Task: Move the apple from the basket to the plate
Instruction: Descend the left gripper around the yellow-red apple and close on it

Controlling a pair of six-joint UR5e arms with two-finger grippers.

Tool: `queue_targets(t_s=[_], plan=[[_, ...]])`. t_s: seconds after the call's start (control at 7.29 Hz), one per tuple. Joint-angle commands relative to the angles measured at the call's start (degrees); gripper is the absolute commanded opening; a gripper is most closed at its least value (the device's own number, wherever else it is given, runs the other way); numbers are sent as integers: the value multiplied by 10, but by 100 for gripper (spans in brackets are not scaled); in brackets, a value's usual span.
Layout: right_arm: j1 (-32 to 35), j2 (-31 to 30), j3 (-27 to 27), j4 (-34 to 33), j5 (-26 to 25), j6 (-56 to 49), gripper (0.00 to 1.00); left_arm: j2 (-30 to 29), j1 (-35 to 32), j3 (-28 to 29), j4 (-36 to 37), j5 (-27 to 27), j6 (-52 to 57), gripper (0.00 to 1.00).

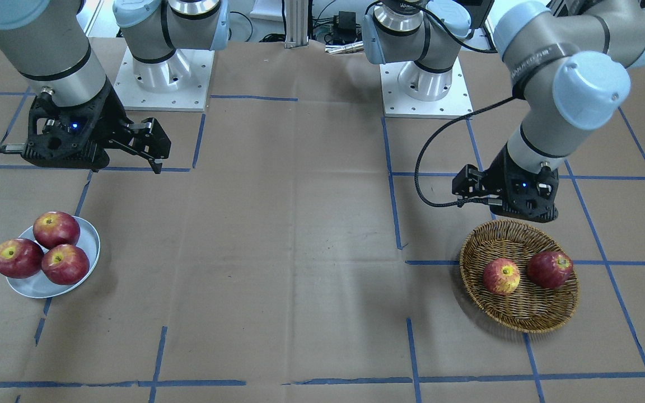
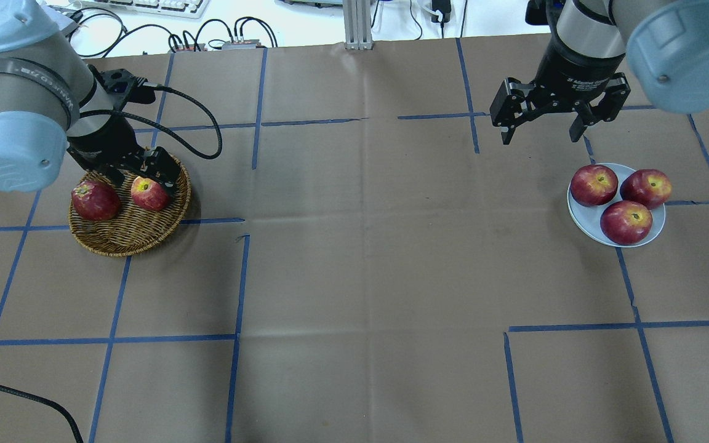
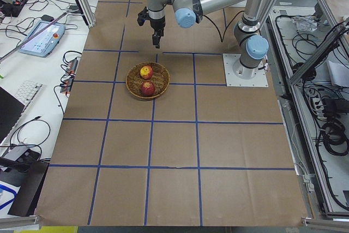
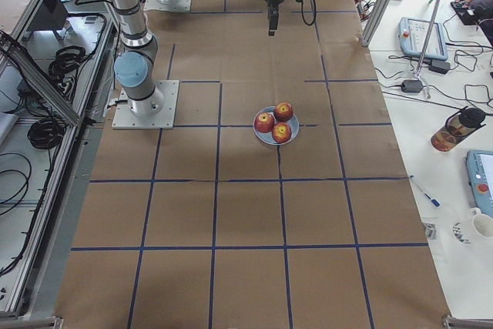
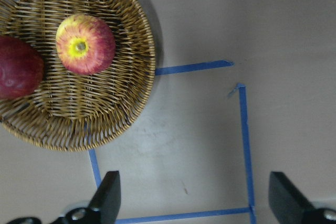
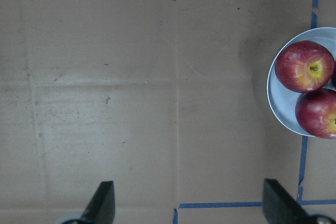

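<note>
The streaked apple (image 5: 85,44) sits in the basket (image 5: 148,61), upper left in the left wrist view, up and left of the left gripper (image 5: 191,195), whose fingers (image 5: 107,192) stand wide at the bottom edge. The right gripper (image 2: 540,136), also wide, hangs by the plate (image 2: 583,216), far right overhead; the left is nearer.

Dark red apple (image 2: 95,200), blue tape grid (image 2: 145,338)

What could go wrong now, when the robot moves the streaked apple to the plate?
1. The plate already holds three apples with little bare room; a fourth could roll off.
2. A dark red apple lies close beside the apple in the basket; the open left hand could knock it.
</note>
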Motion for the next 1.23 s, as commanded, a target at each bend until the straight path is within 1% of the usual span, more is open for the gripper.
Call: queue_targets(t_s=[0.0,0.14,0.27,0.41,0.55,1.1], plan=[[0,1,0,-1,-1,0,100,-76,28,10,101,0,166,99],[0,1,0,0,-1,0,100,-98,29,-5,161,-1,209,99],[0,1,0,-1,-1,0,100,-120,29,-1,176,-2,230,99],[0,1,0,0,0,0,100,-138,30,6,177,-5,262,99],[0,1,0,-1,0,0,100,-143,38,4,178,-5,273,99],[0,5,0,-7,0,1,100,-169,43,-7,178,0,269,99]])
